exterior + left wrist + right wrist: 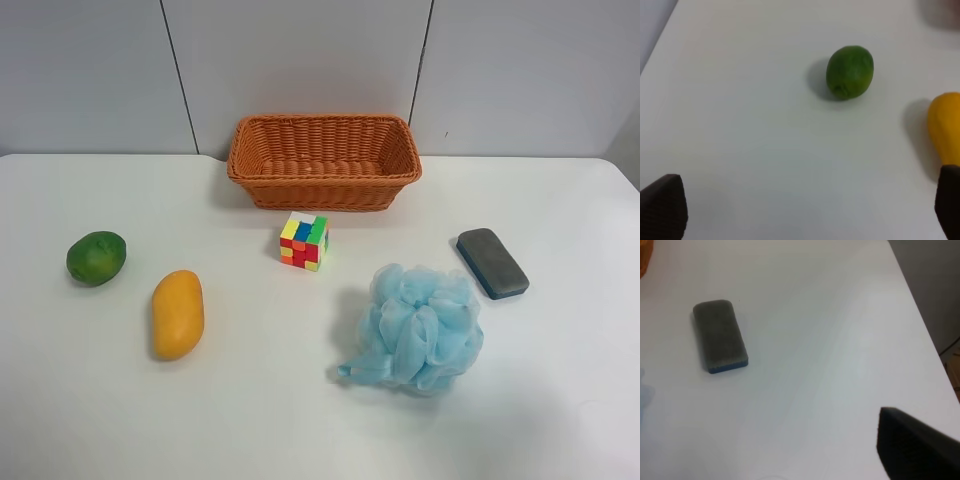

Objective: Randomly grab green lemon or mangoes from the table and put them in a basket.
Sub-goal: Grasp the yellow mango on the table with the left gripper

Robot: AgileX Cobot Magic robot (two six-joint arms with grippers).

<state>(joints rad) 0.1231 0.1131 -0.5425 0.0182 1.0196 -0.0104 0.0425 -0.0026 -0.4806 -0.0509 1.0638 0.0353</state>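
The green lemon (96, 257) lies at the exterior high view's left on the white table (250, 420), with the mango (177, 314) just beside it. The orange-brown wicker basket (324, 160) stands at the back middle and holds nothing that I can see. No arm shows in the exterior high view. In the left wrist view my left gripper (805, 202) is open and empty, its fingertips wide apart, and the green lemon (850, 72) and one end of the mango (946, 127) lie ahead of it. Of my right gripper only one dark finger (912, 445) shows, with bare table beside it.
A coloured puzzle cube (304, 241) sits in front of the basket. A light blue bath pouf (418, 329) and a grey-and-blue eraser block (492, 262) lie at the exterior high view's right. The block (720, 336) also shows in the right wrist view, well away from the table's side edge (920, 315).
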